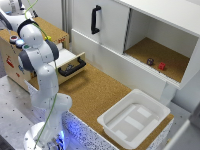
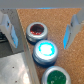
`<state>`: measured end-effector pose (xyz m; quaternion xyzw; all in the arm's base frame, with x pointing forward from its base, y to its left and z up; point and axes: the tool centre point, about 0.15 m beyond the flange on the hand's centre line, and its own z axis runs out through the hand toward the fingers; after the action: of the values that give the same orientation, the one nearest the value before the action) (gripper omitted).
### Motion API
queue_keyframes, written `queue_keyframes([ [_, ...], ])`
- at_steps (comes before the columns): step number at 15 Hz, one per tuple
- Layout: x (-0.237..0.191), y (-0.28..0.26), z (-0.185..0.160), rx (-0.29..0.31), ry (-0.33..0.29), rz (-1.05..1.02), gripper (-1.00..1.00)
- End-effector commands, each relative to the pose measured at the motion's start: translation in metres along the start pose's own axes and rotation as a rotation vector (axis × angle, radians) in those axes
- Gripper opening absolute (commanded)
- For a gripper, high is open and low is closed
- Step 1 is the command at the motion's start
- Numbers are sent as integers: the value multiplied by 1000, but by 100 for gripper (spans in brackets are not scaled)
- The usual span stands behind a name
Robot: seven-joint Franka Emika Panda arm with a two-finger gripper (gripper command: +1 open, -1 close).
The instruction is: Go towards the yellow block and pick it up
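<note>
A small yellow speck [image 1: 48,37], which may be the yellow block, lies on top of the wooden box [image 1: 57,34] beside my arm; it is too small to be sure. No yellow block shows in the wrist view. My gripper [image 2: 42,45] is open and empty, its fingers [image 2: 12,29] spread wide above three round buttons: red [image 2: 36,32], lit blue [image 2: 45,50] and green [image 2: 55,76]. In the exterior view my hand [image 1: 11,14] is at the top left, partly cut off by the frame.
A small red block [image 1: 162,65] and a small dark object [image 1: 150,61] sit in the open cabinet compartment. A drawer [image 1: 70,62] with a black handle stands open next to the arm. A white tray [image 1: 114,131] rests on the cork counter.
</note>
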<state>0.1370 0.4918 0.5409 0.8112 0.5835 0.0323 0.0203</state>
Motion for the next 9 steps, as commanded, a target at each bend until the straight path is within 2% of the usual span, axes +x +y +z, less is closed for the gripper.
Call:
queue_keyframes([
  [1, -5, 60, 17, 21, -13, -23, 100],
  [9, -35, 170, 41, 35, 15, -177, 100],
])
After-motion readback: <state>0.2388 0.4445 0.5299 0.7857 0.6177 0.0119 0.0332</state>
